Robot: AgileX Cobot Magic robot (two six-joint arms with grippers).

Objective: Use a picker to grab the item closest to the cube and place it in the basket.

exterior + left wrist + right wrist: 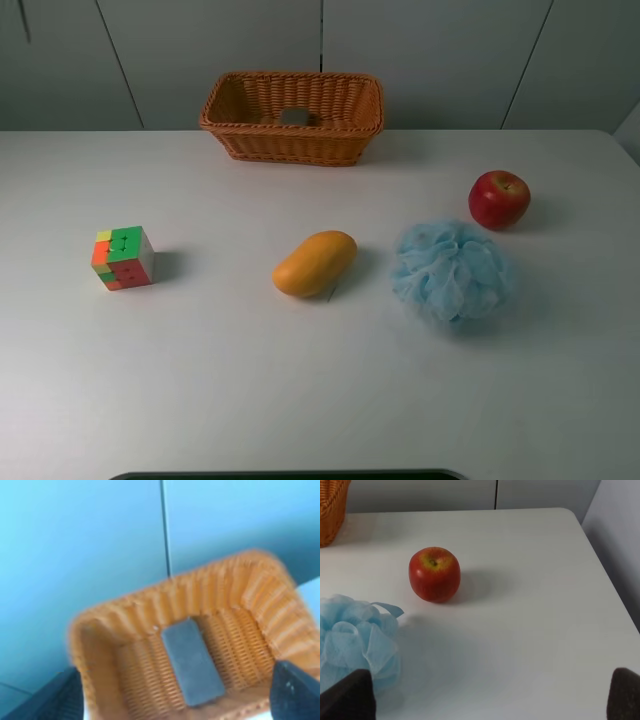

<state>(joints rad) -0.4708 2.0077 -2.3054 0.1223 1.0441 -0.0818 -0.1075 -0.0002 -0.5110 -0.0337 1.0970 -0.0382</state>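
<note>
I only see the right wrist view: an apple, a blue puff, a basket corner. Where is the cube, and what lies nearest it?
Observer: The cube sits on the left of the table in the high view; the mango is nearest it.
Operator: Is the basket bare inside?
Observer: No, a grey flat block lies on the floor of the basket.
Operator: And the left gripper?
Observer: The left gripper is open and holds nothing; its camera faces the basket.
</note>
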